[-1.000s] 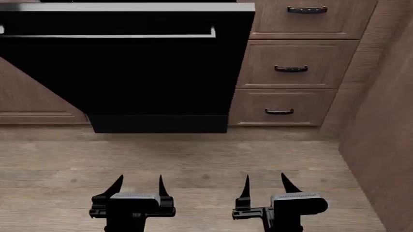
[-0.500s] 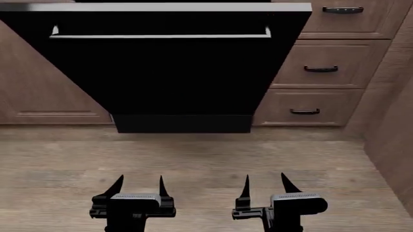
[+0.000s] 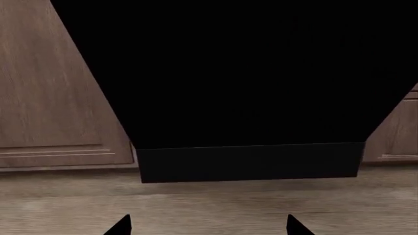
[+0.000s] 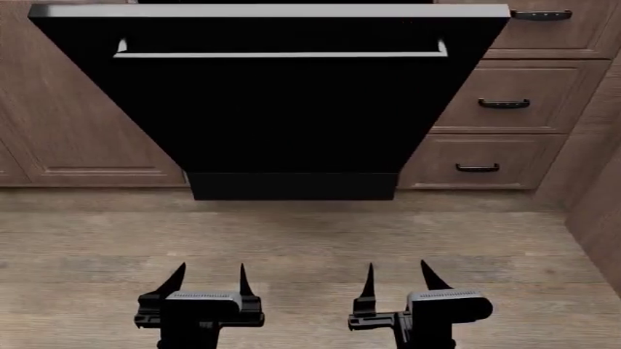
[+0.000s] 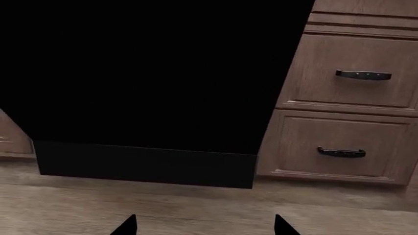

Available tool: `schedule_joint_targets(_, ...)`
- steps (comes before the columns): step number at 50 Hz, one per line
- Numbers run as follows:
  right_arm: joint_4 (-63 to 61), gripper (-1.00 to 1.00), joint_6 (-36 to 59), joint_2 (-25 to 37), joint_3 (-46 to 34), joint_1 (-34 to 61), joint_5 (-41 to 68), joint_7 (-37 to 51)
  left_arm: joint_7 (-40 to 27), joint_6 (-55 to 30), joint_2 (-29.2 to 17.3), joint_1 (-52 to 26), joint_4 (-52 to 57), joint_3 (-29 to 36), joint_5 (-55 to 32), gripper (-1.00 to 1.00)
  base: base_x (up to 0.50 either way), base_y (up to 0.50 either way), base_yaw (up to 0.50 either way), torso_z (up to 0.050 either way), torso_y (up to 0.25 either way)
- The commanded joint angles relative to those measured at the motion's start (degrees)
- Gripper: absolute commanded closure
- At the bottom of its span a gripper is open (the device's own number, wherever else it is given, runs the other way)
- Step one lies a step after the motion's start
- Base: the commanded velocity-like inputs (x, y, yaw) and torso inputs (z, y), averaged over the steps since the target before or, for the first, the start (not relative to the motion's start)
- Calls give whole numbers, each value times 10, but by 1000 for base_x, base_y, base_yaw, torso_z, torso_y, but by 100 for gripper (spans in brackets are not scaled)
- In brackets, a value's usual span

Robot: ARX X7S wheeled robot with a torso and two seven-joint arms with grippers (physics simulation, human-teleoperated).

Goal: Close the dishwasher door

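Note:
The dishwasher door (image 4: 281, 109) is a wide glossy black panel with a long silver bar handle (image 4: 281, 54) and a grey top edge. It hangs partly open, tilted out toward me, above a dark toe kick (image 4: 291, 186). It fills most of the left wrist view (image 3: 242, 73) and the right wrist view (image 5: 150, 68). My left gripper (image 4: 208, 278) and right gripper (image 4: 398, 276) are both open and empty, held low over the wooden floor, well short of the door.
Brown wooden drawer fronts with small dark handles (image 4: 504, 103) stand to the door's right, also in the right wrist view (image 5: 363, 75). A brown cabinet door (image 4: 68, 138) is at the left. A wooden side wall (image 4: 597, 203) closes the right. Wood floor (image 4: 310, 233) lies between me and the cabinets.
The whole view has shifted: the door and drawers have slid rightward in the head view, so the door now sits centred ahead. Both grippers keep the same pose, open.

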Motion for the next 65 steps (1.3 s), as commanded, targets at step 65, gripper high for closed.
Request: schedule_joint_targets(65, -3, -100, 6, 11, -16, 4, 12, 7, -12, 6, -7, -4, -6, 15, -5, -100, 5, 0, 0, 0, 0)
